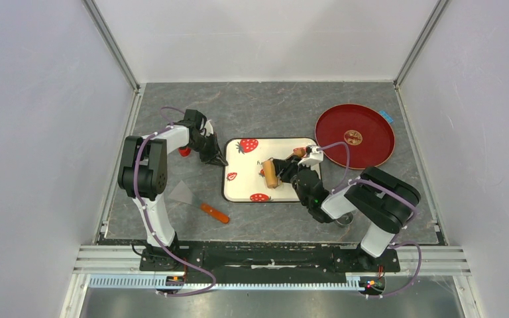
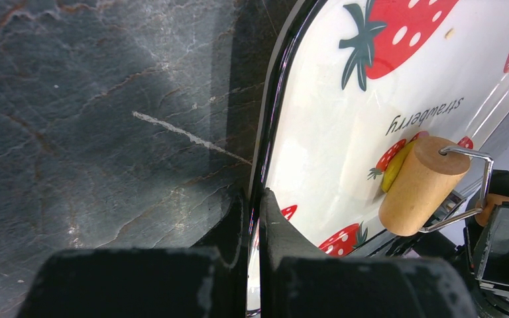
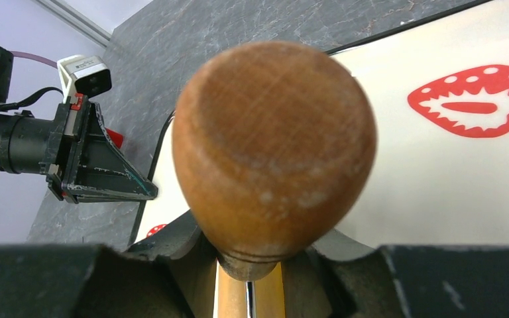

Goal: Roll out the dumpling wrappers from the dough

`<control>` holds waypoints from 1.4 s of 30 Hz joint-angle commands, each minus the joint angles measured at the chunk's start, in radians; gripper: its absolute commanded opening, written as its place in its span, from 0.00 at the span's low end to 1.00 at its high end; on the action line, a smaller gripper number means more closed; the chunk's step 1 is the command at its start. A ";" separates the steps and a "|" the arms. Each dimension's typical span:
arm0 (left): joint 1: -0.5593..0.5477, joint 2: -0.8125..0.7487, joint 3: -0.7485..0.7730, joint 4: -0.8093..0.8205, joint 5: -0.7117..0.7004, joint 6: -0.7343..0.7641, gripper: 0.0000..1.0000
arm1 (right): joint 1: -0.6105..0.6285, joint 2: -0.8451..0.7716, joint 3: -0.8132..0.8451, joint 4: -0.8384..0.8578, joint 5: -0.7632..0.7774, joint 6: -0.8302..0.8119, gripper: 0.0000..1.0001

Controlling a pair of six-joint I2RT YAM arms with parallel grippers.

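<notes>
A white tray [image 1: 280, 150] with red strawberry prints lies mid-table. My left gripper [image 1: 219, 160] is shut on its black left rim [image 2: 270, 119], one finger on each side of the rim. A tan wooden roller [image 2: 421, 186] rests on the tray, and a yellow piece of dough [image 2: 396, 167] peeks out from under its end. My right gripper [image 3: 258, 268] is shut on the roller's handle just below its round brown knob [image 3: 275, 142], which fills that view. No dumpling wrappers are in view.
A round red plate [image 1: 354, 136] sits at the back right, touching the tray's corner. A scraper with an orange handle [image 1: 213, 212] lies left of the tray near the front. A small red object [image 1: 184, 152] sits under the left arm.
</notes>
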 commanded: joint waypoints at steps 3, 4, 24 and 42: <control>-0.016 0.018 -0.017 -0.008 -0.104 -0.014 0.02 | 0.018 0.145 -0.073 -0.538 -0.071 -0.094 0.00; -0.016 0.019 -0.016 -0.008 -0.104 -0.014 0.02 | 0.017 0.145 -0.074 -0.538 -0.070 -0.093 0.00; -0.016 0.024 -0.008 -0.011 -0.105 -0.013 0.02 | 0.046 -0.059 0.057 -0.562 -0.186 -0.269 0.00; -0.017 0.029 -0.002 -0.014 -0.105 -0.010 0.02 | 0.024 -0.351 0.265 -0.603 -0.140 -0.363 0.00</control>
